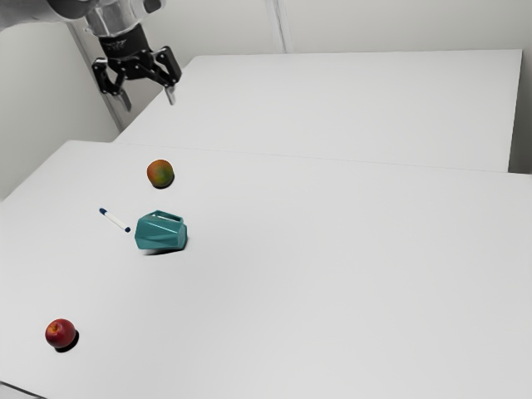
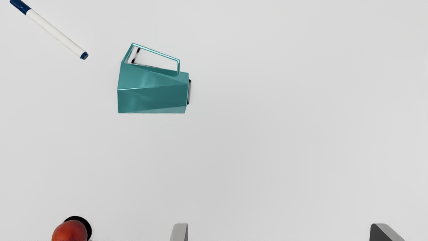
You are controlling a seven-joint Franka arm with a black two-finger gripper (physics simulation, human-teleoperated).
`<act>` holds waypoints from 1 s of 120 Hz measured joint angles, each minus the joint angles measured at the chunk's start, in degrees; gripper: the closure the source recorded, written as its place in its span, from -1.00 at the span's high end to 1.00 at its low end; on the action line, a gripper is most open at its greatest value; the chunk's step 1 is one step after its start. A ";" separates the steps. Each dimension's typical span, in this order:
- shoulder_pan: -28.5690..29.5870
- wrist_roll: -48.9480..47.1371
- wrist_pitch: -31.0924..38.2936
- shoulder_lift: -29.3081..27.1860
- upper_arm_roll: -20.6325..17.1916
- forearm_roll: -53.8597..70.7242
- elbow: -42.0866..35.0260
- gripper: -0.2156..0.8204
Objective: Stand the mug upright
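Mug [image 1: 160, 233] on its side, long axis level, wider end toward the exterior view's left; gripper [image 1: 149, 101] spread apart.

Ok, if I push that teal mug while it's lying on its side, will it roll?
Probably not far: the mug has flat facets that should resist rolling. Its handle, jutting out sideways, would likely check a roll toward that side. The shiny walls may be somewhat slippery.

Plain room, pale walls [image 1: 399, 25]
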 joint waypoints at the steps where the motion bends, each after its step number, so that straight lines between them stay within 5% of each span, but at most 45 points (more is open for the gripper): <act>1: 0.04 0.22 -0.08 -0.03 0.04 -0.16 0.01 0.56; 120: -0.82 13.18 0.88 -0.09 0.07 -2.26 -0.08 0.56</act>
